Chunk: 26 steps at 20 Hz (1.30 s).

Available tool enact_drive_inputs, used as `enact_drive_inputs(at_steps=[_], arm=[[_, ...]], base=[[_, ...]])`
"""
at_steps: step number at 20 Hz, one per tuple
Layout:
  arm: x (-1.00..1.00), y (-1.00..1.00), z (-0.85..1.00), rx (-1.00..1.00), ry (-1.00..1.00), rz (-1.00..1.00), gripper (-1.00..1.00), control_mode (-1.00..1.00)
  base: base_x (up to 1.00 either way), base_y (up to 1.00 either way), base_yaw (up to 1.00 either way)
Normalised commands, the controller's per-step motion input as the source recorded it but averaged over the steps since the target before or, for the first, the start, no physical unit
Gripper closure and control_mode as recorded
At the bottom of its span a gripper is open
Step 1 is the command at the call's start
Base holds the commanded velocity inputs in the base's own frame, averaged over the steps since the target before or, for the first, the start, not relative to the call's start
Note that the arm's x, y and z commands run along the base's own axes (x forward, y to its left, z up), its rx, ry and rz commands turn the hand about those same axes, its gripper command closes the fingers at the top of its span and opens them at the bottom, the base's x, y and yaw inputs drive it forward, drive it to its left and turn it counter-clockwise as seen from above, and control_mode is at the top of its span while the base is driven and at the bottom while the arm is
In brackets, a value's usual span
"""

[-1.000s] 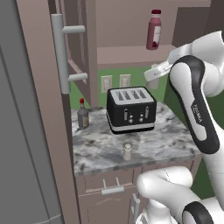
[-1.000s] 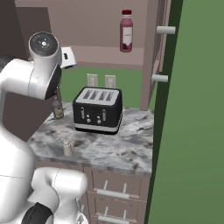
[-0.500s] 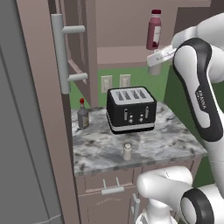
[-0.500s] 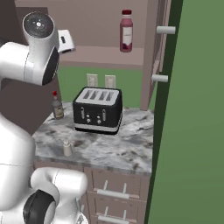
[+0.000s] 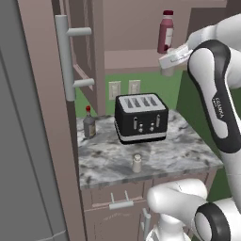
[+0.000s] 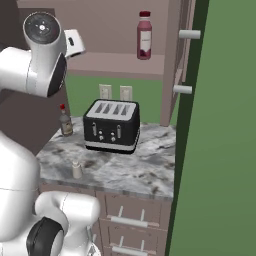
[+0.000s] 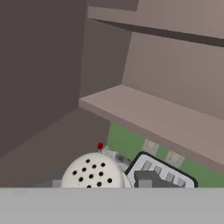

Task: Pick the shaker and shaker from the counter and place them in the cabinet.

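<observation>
Looking across the cabinet (image 5: 136, 59) first, I see its shelf board above the toaster (image 5: 140, 117) with a maroon bottle (image 5: 165, 32) on it. My gripper (image 5: 168, 66) hangs above the toaster, just in front of and above the shelf edge, clamped on one shaker (image 7: 92, 171) — its holed cap faces the hand camera. Another shaker (image 5: 137, 163) stands on the counter (image 5: 179, 150) in front of the toaster — a red-capped bottle (image 5: 88, 123) left of it.
</observation>
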Motion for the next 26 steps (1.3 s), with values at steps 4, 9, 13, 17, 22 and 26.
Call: enact_drive_inputs(at_steps=[4,9,13,17,22,26], arm=[[0.1,0.0,-0.08,0.0,-0.12,0.0,1.0,-1.0],[0.3,0.0,-0.18,0.02,-0.04,0.0,1.0,-1.0],[0.43,-0.02,-0.1,0.04,0.0,0.0,1.0,-1.0],[0.39,-0.06,0.0,0.03,0.0,0.0,1.0,-1.0],[0.45,-0.08,-0.05,0.03,0.0,0.0,1.0,-1.0],[0.45,-0.03,-0.18,0.02,0.0,0.0,1.0,-1.0]], base=[[0.0,0.0,0.0],[0.0,0.0,0.0],[0.0,0.0,0.0],[0.0,0.0,0.0],[0.0,0.0,0.0],[0.0,0.0,0.0]])
